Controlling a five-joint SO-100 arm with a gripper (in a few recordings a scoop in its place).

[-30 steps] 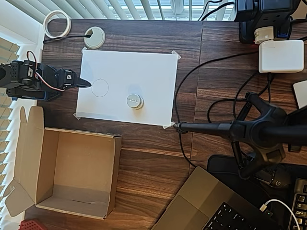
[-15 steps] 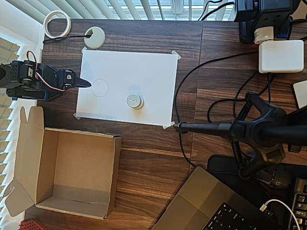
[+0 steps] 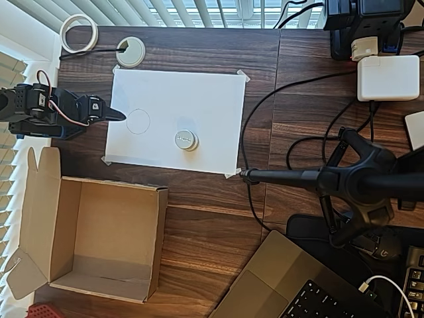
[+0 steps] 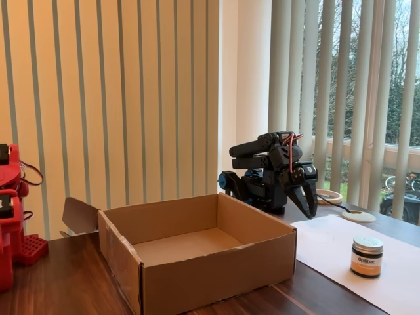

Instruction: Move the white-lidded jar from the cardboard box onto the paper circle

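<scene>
The white-lidded jar [image 3: 186,140] [image 4: 367,256] stands upright on the white sheet [image 3: 199,99], right of centre and near its front edge. One pencil-drawn circle outline [image 3: 138,121], slightly wider than the jar, lies empty to the jar's left. I cannot tell whether this is the paper circle; anything under the jar is hidden. The cardboard box [image 3: 161,232] [image 4: 216,275] sits open and empty below the sheet. My gripper [image 3: 121,115] [image 4: 310,211] is shut on nothing, folded back at the sheet's left edge beside the outline, well away from the jar.
A tape roll [image 3: 79,32] and a white desk grommet [image 3: 130,52] lie at the back left. Black cables [image 3: 255,119] and a black stand [image 3: 344,179] run right of the sheet. A laptop [image 3: 291,285] and a white charger [image 3: 387,77] are on the right.
</scene>
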